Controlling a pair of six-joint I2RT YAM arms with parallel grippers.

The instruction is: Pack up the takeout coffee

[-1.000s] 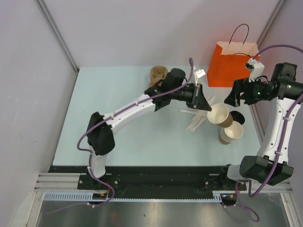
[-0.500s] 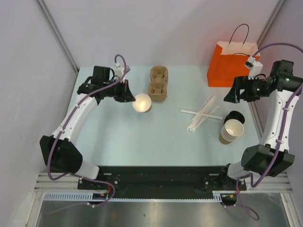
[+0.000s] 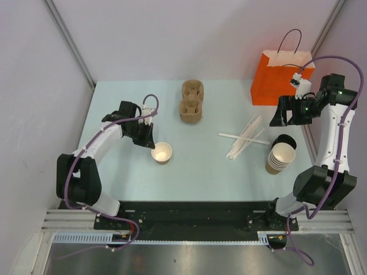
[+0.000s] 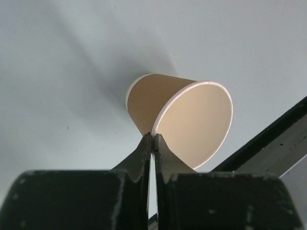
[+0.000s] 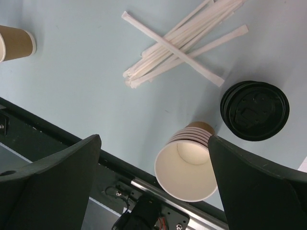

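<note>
A pale blue table (image 3: 200, 177) carries an orange paper bag (image 3: 280, 80) at its far right, a brown pulp carrier (image 3: 192, 101) at far centre, and a stack of lidless cups (image 3: 280, 159) near right with black lids (image 3: 285, 141) just beside it. My right gripper (image 5: 154, 139) hangs spread wide above those, holding nothing. My left gripper (image 3: 150, 142) is pinched shut on the thin rim of a single paper cup (image 3: 162, 152), which has no lid yet. I judge it best set down upright and level, then released gently so the rim neither creases nor tips. The cup sits mouth-up at the table's middle-left, its wall touching my fingertips (image 4: 141, 155). I cannot tell whether its base rests on the table.
</note>
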